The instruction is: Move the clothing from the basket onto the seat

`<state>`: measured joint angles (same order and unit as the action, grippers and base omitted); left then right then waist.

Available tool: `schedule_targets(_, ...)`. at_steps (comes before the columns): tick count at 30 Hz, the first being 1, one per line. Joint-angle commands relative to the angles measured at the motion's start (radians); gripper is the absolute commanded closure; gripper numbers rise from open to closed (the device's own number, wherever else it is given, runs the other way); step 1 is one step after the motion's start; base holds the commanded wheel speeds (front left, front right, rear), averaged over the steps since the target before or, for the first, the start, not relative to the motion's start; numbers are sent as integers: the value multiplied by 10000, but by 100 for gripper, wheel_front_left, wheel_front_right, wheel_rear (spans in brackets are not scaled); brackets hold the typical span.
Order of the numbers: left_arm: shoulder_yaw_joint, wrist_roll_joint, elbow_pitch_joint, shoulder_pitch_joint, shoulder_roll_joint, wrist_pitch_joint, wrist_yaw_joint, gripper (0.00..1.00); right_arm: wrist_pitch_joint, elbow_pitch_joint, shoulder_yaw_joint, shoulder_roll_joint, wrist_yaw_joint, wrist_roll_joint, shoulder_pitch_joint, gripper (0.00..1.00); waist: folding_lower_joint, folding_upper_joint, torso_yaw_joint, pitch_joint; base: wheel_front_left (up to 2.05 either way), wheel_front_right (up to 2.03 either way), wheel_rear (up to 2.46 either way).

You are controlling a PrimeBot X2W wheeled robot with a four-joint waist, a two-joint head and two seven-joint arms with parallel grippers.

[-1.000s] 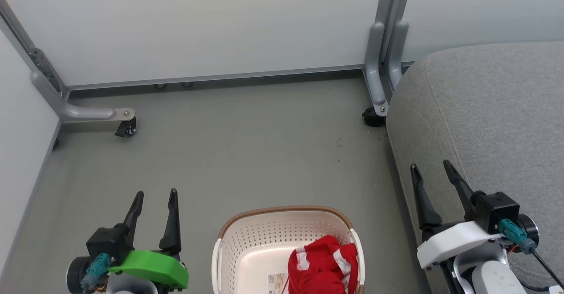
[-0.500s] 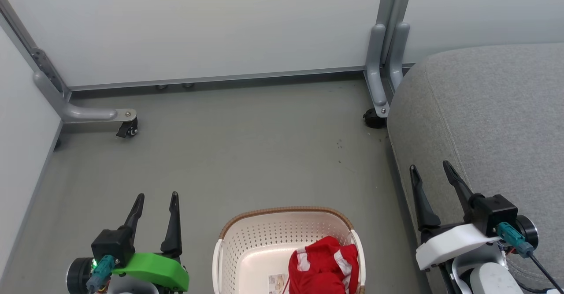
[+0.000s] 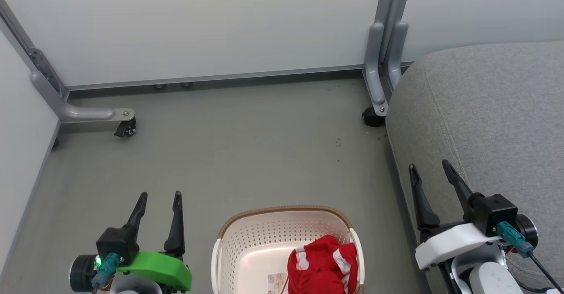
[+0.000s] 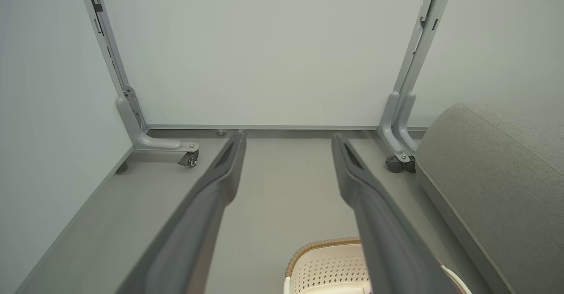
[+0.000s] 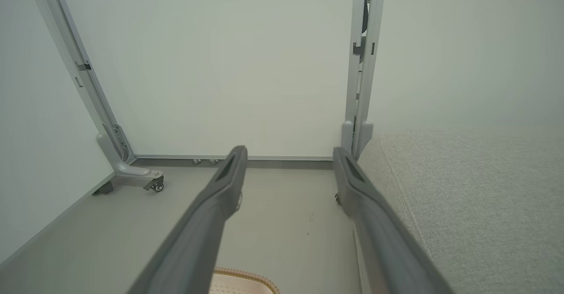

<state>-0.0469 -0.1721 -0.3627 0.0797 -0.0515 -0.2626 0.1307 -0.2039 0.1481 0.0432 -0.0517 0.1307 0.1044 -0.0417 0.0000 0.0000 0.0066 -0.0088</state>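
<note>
Left end effector (image 3: 160, 193) clear of basket (image 3: 286, 208)

Red clothing (image 3: 324, 265) in basket (image 3: 246, 236), both claws empty w/ fingers apart

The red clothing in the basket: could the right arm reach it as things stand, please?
Probably yes. The clothing lies uncovered on the right side of the open-topped basket, and the right gripper hangs open just to its right, with nothing between them but the basket's own wall.
</note>
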Motion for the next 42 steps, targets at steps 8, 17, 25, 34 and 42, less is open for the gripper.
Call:
schedule_targets(8,-1153,-77,-363,974,-1,-21,-2,0,64,-410,18,-101,1,26,-459,0,0,0,-464,762,0,0,0)
schedule_targets(17,-3450,-492,-1904,2785,-9,-19,-258,0,-58,-1091,138,-117,1,256,-1525,0,0,0,-1152,2807,0,0,0)
schedule_targets(25,-5593,-1162,-3622,4506,-23,-13,-387,0,-301,-1585,350,-55,1,474,-2590,0,0,0,-1769,4917,0,0,0)
schedule_targets(34,-7816,-1884,-5119,5809,-29,514,-354,0,-540,-2069,425,-8,1,490,-3414,0,0,0,-2261,6984,0,0,0)
schedule_targets(42,-8724,-2917,-5850,6762,-29,1194,-406,0,-612,-2552,443,11,1,684,-3797,0,0,0,-2519,8690,0,0,0)
